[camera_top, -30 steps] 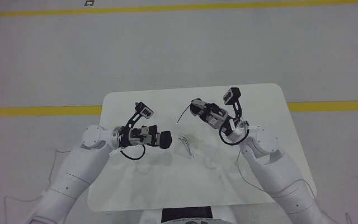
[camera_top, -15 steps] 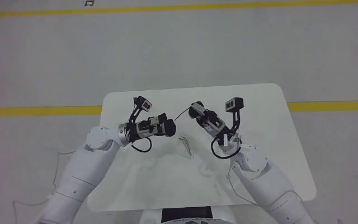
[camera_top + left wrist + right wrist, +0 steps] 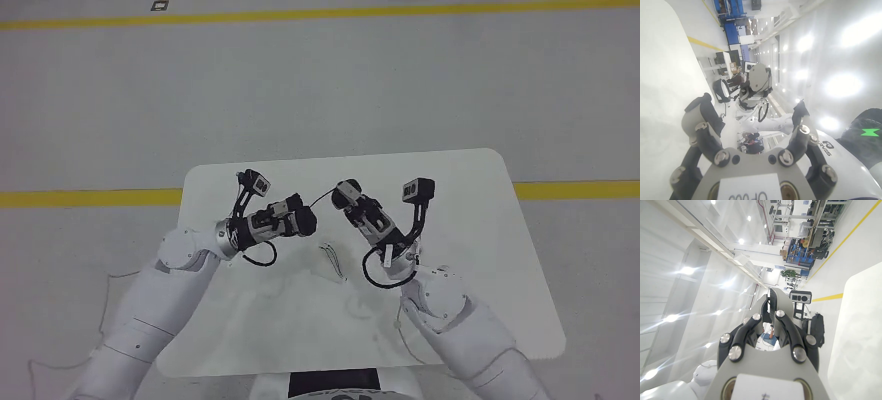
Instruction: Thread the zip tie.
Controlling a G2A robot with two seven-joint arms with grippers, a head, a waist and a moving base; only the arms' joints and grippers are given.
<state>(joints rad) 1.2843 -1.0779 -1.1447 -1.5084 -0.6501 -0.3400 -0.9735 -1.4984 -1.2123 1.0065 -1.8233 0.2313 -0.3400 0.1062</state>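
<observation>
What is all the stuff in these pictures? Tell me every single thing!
zip tie: one, thin and dark, up off the table, sticking out from the right end effector towards the left one.
dark strips: a small bunch, too thin to count, blackish, lying on the middle of the table; maybe spare ties.
table: one, white, rounded corners.
floor stripes: two, yellow, on the grey floor beyond the table.
left end effector: one, black and grey, open, empty.
right end effector: one, black and grey, shut on the zip tie.
</observation>
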